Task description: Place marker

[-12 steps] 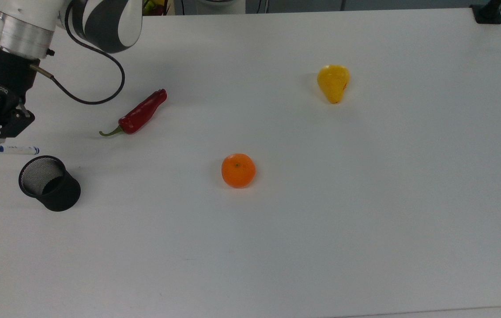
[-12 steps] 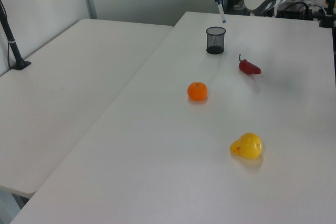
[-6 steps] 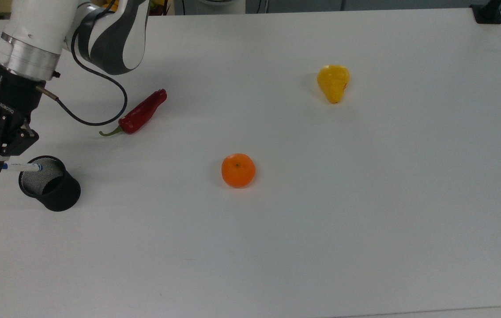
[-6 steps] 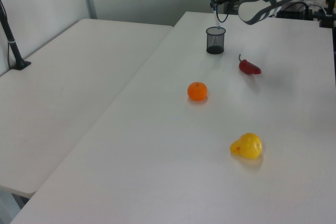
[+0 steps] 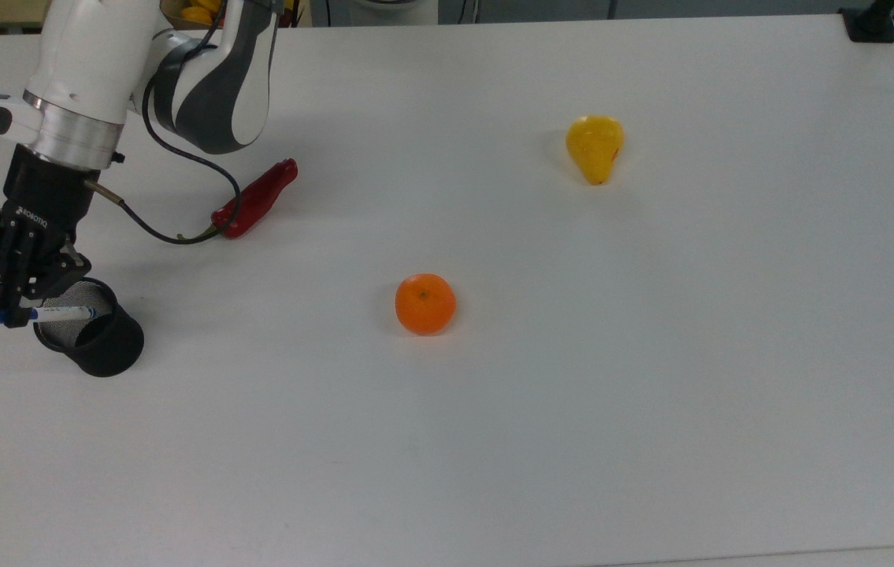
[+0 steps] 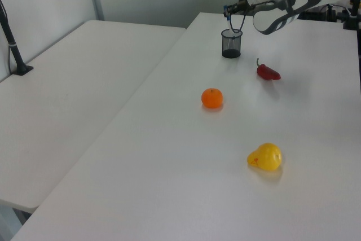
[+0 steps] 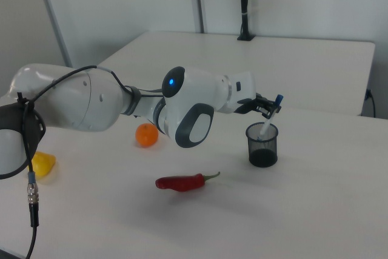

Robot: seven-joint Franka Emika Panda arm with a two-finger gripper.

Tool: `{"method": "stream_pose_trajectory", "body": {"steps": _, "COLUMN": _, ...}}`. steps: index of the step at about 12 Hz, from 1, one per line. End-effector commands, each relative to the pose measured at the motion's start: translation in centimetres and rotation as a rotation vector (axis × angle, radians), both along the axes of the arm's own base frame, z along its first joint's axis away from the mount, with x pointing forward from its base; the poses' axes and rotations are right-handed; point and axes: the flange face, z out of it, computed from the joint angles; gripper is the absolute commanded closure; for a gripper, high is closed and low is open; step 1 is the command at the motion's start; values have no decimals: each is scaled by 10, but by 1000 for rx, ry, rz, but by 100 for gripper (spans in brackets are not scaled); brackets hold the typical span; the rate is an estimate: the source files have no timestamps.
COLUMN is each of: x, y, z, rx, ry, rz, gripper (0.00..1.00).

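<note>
— What is staying hidden or hard to read here?

— The chili pepper beyond the mesh cup is showing its stem partly behind the arm's black cable in the top view. The print on the marker is too small to read. On the gripper body, "ROBOTIQ" is showing in white.

— And the marker itself?

— The gripper's fingers are pinching it near its blue cap, and its other end is reaching over the cup's rim, seemingly dipping inside in the right view.

— The surroundings?

— A white table is carrying an orange and a yellow pear, both well apart from the cup. A second white table is standing alongside, with pale wall panels behind.
</note>
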Motion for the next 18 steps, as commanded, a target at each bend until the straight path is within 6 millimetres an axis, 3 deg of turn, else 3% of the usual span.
{"method": "stream_pose_trajectory", "body": {"steps": 1, "x": 3, "y": 11, "z": -3, "rx": 4, "ry": -17, "rz": 15, "gripper": 76}}
{"method": "stream_pose_trajectory", "body": {"steps": 4, "x": 3, "y": 13, "z": -4, "rx": 12, "ry": -17, "rz": 15, "gripper": 59}}
{"method": "stream_pose_trajectory", "body": {"steps": 10, "x": 6, "y": 23, "z": -1, "rx": 26, "ry": -26, "rz": 23, "gripper": 3}}
{"method": "stream_pose_trajectory", "body": {"steps": 13, "x": 2, "y": 23, "z": 14, "rx": 27, "ry": -35, "rz": 25, "gripper": 0}}
{"method": "stream_pose_trajectory", "body": {"steps": 16, "x": -9, "y": 25, "z": 53, "rx": 98, "ry": 72, "rz": 31, "gripper": 0}}
{"method": "stream_pose_trajectory", "body": {"steps": 18, "x": -23, "y": 27, "z": 95, "rx": 163, "ry": 154, "rz": 38, "gripper": 0}}
